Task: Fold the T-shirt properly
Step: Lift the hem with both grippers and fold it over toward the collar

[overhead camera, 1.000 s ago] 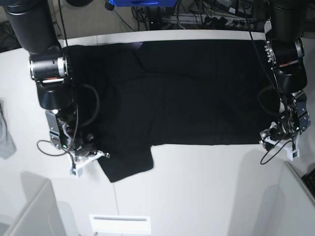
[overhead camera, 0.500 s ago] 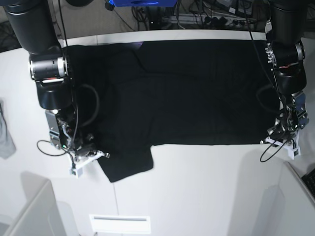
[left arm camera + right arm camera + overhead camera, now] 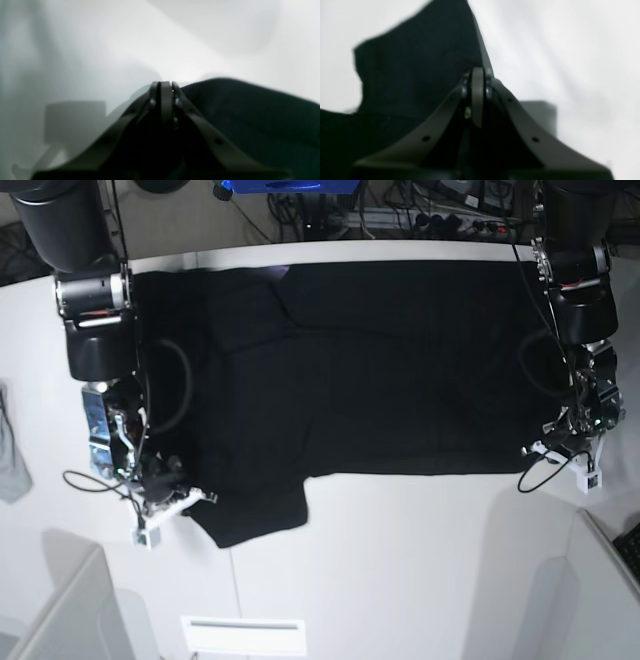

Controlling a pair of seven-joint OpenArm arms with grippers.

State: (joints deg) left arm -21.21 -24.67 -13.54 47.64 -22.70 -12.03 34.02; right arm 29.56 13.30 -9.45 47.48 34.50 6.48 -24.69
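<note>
The black T-shirt (image 3: 370,370) lies spread flat across the white table (image 3: 420,560), plain side up, with one sleeve (image 3: 255,515) sticking out toward the front. In the base view my left gripper (image 3: 547,448) is at the shirt's front corner on the right. Its wrist view shows my left gripper (image 3: 165,85) shut, with the black cloth (image 3: 250,120) rising up to its tips. My right gripper (image 3: 186,498) is at the sleeve's left edge. In its own view the right gripper (image 3: 477,71) is shut, with the sleeve (image 3: 420,62) meeting its tips.
A small grey cloth (image 3: 10,450) hangs at the table's left edge. White bins stand at the front left (image 3: 70,610) and front right (image 3: 610,580). A white slotted plate (image 3: 243,635) lies at the front edge. Cables (image 3: 400,215) run behind the table.
My left gripper has closed at the shirt's front right corner. The right arm has shifted slightly left, and the sleeve's edge has gone with it.
</note>
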